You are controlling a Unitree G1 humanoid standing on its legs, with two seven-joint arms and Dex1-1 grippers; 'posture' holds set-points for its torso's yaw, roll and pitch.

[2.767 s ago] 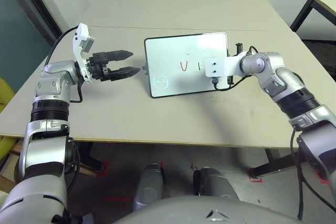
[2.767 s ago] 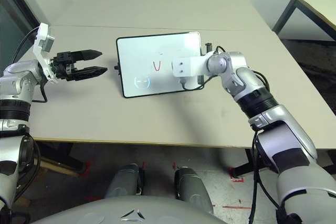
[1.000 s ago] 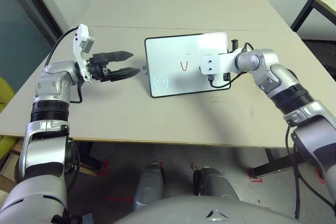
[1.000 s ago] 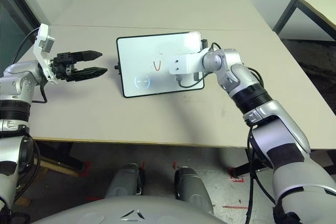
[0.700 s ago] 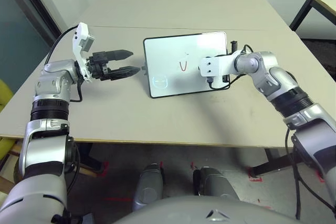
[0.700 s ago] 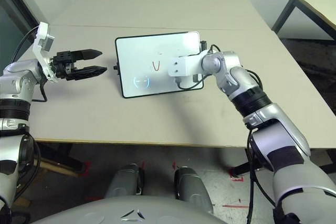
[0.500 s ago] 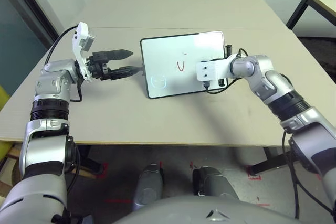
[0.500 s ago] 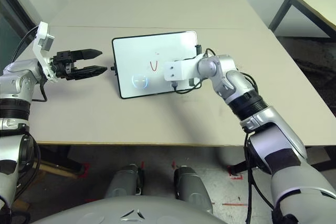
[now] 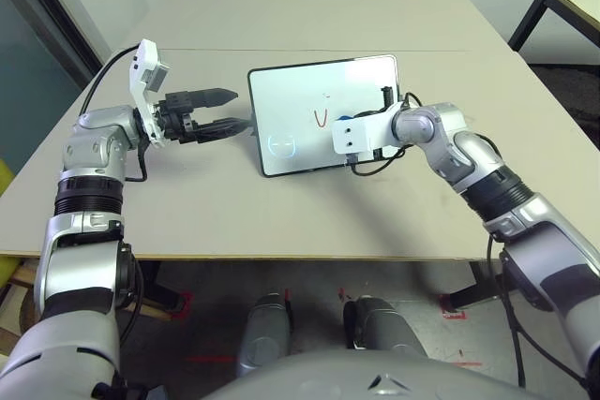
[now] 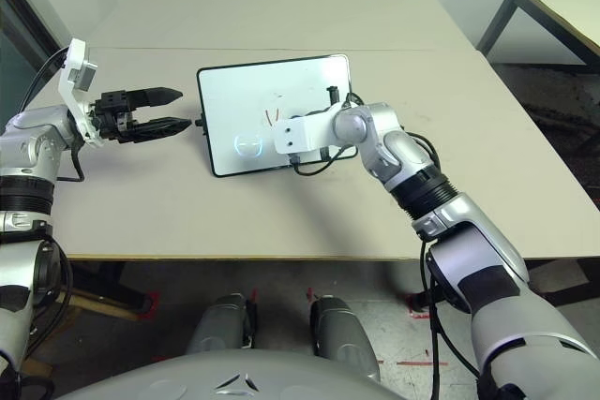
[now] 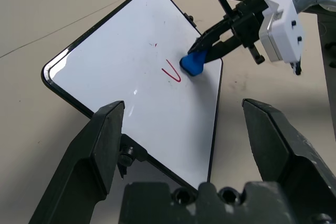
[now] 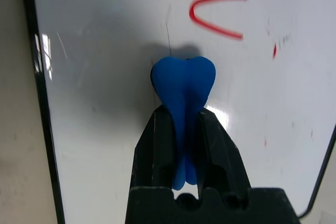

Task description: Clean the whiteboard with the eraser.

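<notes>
Hovering above tabletop [image 9: 281,203], left tool [image 9: 228,110] spread wide, empty, tips just beside whiteboard's left edge. Propped up mid-tabletop, whiteboard [image 9: 300,105] leaning back, red V mark [image 9: 322,118] near centre, faint blue circle [image 9: 281,144] toward lower left. Pinching blue eraser [image 11: 192,64], right tool [image 11: 207,48] pressed together on it over board; eraser tip just beside red mark, contact with surface unclear.

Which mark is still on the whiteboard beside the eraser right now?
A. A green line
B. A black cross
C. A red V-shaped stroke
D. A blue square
C: a red V-shaped stroke lies on the whiteboard next to the eraser pinched in the right gripper.
</notes>
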